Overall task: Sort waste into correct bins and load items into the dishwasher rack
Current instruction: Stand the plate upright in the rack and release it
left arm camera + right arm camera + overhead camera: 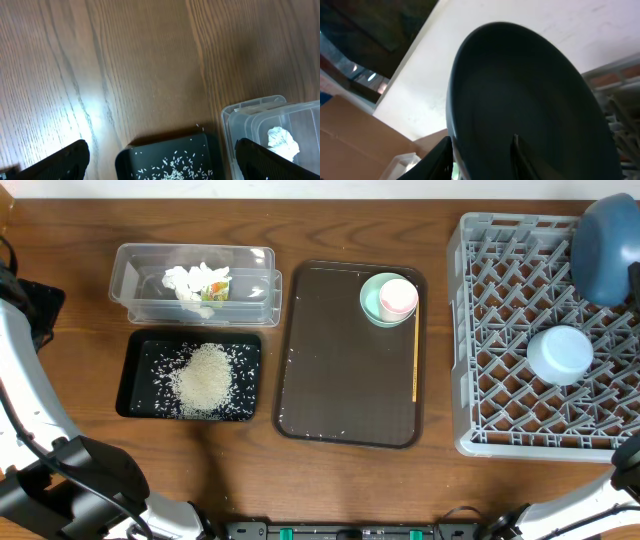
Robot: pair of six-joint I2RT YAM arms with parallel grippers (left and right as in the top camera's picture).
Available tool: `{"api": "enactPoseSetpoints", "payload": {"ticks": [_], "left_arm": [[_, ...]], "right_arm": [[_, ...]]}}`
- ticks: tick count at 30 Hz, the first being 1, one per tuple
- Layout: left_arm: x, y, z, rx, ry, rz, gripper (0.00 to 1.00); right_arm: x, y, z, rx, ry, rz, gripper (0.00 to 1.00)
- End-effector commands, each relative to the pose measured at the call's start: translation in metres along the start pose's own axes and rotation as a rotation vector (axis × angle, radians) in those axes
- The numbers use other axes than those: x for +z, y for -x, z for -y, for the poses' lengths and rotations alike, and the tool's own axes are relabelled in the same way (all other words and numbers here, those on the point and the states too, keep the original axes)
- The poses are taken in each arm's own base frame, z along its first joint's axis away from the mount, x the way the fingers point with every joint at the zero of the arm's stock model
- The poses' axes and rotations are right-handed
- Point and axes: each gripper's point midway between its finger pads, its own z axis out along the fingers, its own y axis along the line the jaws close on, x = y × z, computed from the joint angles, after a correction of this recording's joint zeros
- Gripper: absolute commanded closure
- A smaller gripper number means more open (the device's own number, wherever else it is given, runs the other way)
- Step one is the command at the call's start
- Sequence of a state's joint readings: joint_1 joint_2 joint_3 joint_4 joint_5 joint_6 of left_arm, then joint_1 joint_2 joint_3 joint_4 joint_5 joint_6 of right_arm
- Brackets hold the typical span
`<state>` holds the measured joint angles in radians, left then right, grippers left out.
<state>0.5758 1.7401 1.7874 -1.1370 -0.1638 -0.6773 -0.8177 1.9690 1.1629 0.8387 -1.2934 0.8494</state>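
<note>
A dark blue plate (603, 248) hangs in my right gripper over the far right corner of the grey dishwasher rack (520, 320). In the right wrist view my right gripper (482, 155) grips the plate's (530, 90) rim, one finger on each side. A light blue bowl (560, 354) lies upside down in the rack. The rice (207, 378) is heaped in the black tray (135, 375). The tissue (197, 282) lies in the clear tub (140, 265). My left gripper (162, 150) hangs wide open over the table left of the black tray, holding nothing.
A brown serving tray (340, 380) in the middle carries a mint green bowl (372, 305) with a pink cup (398, 297) inside it, and a thin wooden stick (415, 360) along its right side. My left arm runs along the table's left edge.
</note>
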Motion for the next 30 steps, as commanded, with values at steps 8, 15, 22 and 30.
{"api": "enactPoseSetpoints", "payload": {"ticks": [8, 15, 22, 30], "left_arm": [[0.002, 0.001, -0.002, 0.0, 0.01, 0.0, 0.05], [0.002, 0.001, -0.002, 0.0, 0.01, 0.0, 0.05], [0.002, 0.001, -0.002, 0.0, 0.01, 0.0, 0.05], [0.002, 0.001, -0.002, 0.0, 0.01, 0.0, 0.05]], "right_arm": [[-0.012, 0.011, 0.003, -0.003, -0.029, 0.034, 0.69], [-0.018, 0.042, -0.035, -0.081, -0.064, 0.107, 0.67], [-0.024, 0.052, -0.058, -0.132, -0.21, 0.144, 0.63], [0.001, 0.02, -0.05, -0.257, -0.557, 0.07, 0.62]]}}
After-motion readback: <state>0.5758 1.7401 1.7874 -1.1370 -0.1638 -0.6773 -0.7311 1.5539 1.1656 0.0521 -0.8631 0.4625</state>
